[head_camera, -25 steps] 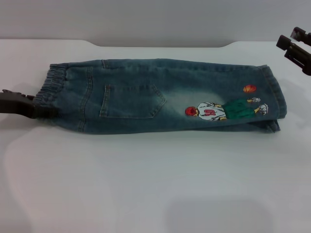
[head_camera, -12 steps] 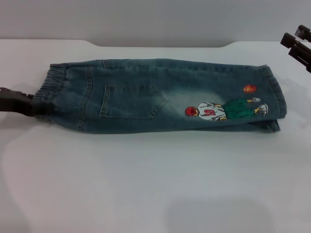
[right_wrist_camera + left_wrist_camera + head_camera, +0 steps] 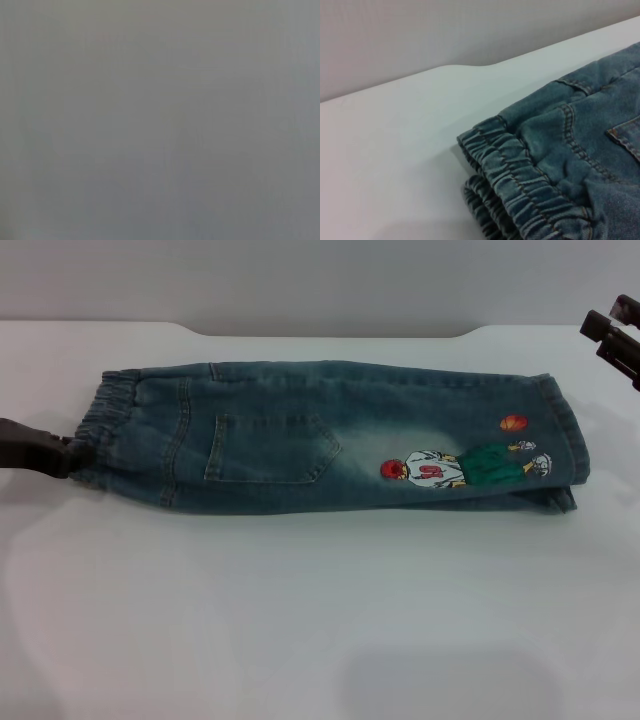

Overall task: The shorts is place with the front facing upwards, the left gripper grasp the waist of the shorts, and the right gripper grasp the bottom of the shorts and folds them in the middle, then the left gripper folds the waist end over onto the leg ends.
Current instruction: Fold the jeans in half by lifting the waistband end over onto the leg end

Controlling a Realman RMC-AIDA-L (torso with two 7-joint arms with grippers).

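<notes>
Nothing legible on the shorts (image 3: pixel 330 435) or elsewhere.

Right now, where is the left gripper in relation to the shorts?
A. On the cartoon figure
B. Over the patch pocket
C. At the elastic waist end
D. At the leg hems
C: in the head view the left gripper meets the gathered waist at the left end of the shorts, far from pocket and figure.
</notes>
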